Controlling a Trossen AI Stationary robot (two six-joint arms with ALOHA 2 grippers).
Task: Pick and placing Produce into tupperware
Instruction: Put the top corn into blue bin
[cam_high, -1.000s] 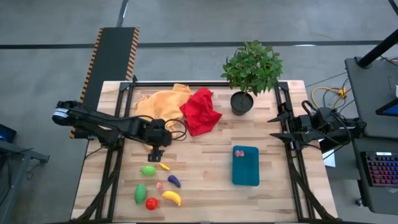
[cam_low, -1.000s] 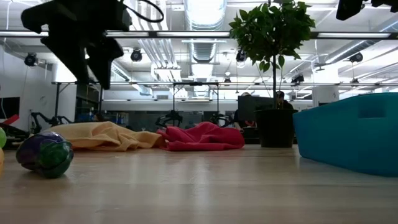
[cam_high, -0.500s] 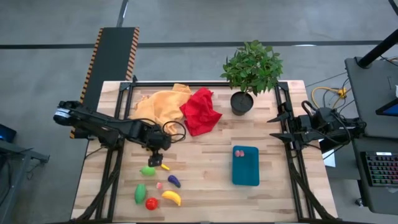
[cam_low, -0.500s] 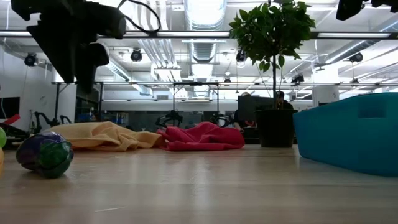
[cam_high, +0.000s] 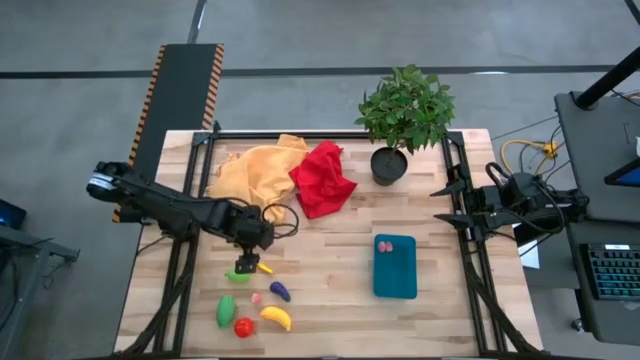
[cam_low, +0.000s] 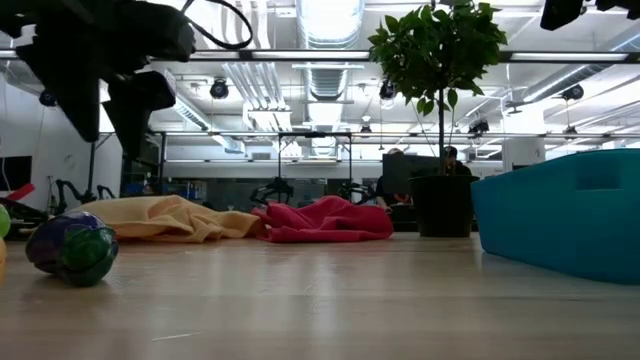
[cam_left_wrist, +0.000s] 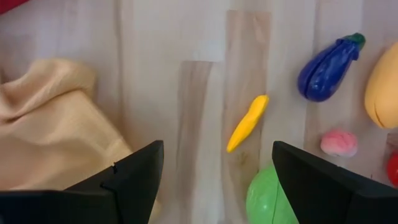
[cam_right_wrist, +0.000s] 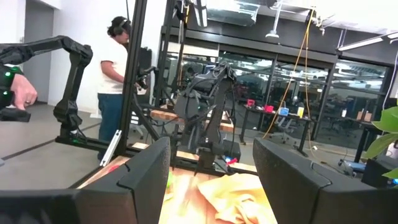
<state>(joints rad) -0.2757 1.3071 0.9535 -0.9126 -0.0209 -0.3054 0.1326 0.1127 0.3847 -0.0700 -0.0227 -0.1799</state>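
The produce lies in a group near the table's near-left part: a round green piece (cam_high: 238, 274), a small yellow piece (cam_high: 264, 268), the purple eggplant (cam_high: 280, 291), a pink bit (cam_high: 256, 297), a long green piece (cam_high: 226, 310), the red tomato (cam_high: 243, 326) and the banana (cam_high: 276, 318). My left gripper (cam_high: 243, 264) hovers open just above the round green piece (cam_left_wrist: 267, 198), with the yellow piece (cam_left_wrist: 247, 123) ahead of its fingers. The teal tupperware (cam_high: 395, 270) rests flat right of centre, with pink bits (cam_high: 383, 245) inside. My right gripper (cam_high: 450, 205) waits open at the right edge.
An orange-yellow cloth (cam_high: 255, 168) and a red cloth (cam_high: 322, 178) lie crumpled at the far side, close behind my left arm. A potted plant (cam_high: 402, 120) stands far of the tupperware. Bare wood stretches between the produce and the tupperware. A person stands in the room beyond (cam_right_wrist: 118, 74).
My left gripper has moved from beside the cloths toward the table's near edge and now stands over the round green piece and the small yellow piece. Nothing on the table has shifted.
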